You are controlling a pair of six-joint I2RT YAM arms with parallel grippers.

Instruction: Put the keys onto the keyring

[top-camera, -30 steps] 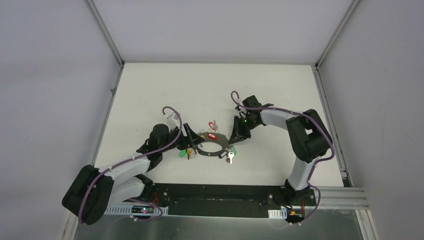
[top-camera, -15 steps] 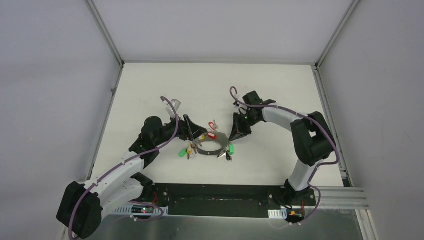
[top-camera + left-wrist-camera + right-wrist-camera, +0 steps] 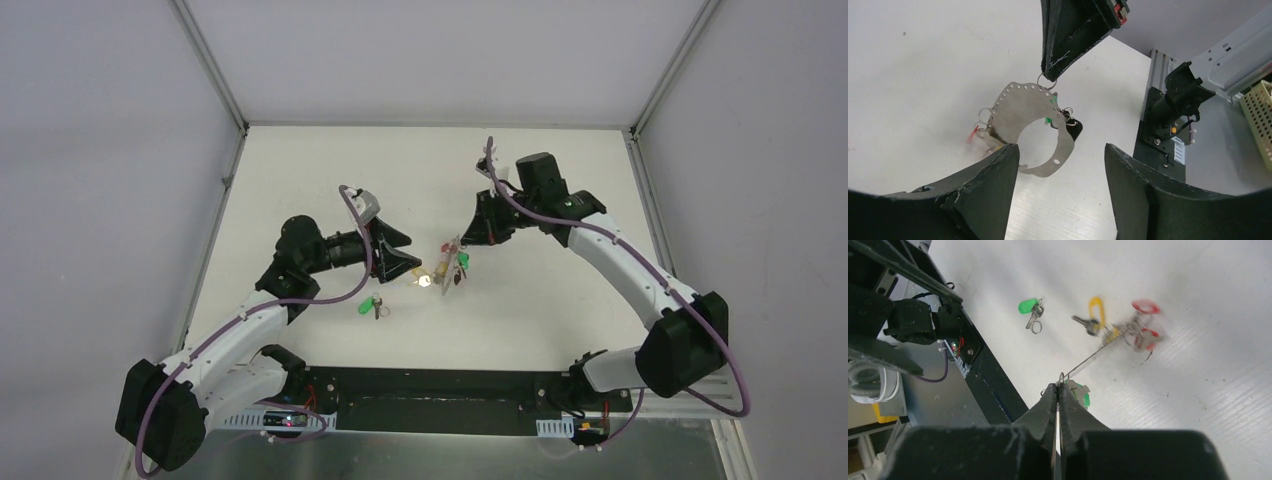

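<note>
My right gripper (image 3: 1059, 386) is shut on the top edge of the keyring (image 3: 1020, 107), a flat grey C-shaped metal plate with holes, and holds it hanging above the table. Red (image 3: 1145, 307), yellow (image 3: 1096, 307) and green tags dangle from it, and a black-capped key (image 3: 1074, 127) hangs at its side. From above the keyring (image 3: 447, 268) shows edge-on between both grippers. My left gripper (image 3: 1060, 170) is open and faces the plate's lower end, with nothing between its fingers. A green-capped key (image 3: 366, 304) with a small split ring lies on the table, also visible in the right wrist view (image 3: 1027, 306).
The black mounting rail (image 3: 430, 395) runs along the near edge of the table. Grey enclosure walls stand on the left, back and right. The right arm's base (image 3: 1173, 100) is beyond the hanging plate in the left wrist view.
My right gripper has lifted the keyring off the table and carried it straight up. My left gripper has risen and turned toward it. The green-capped key stayed on the table.
</note>
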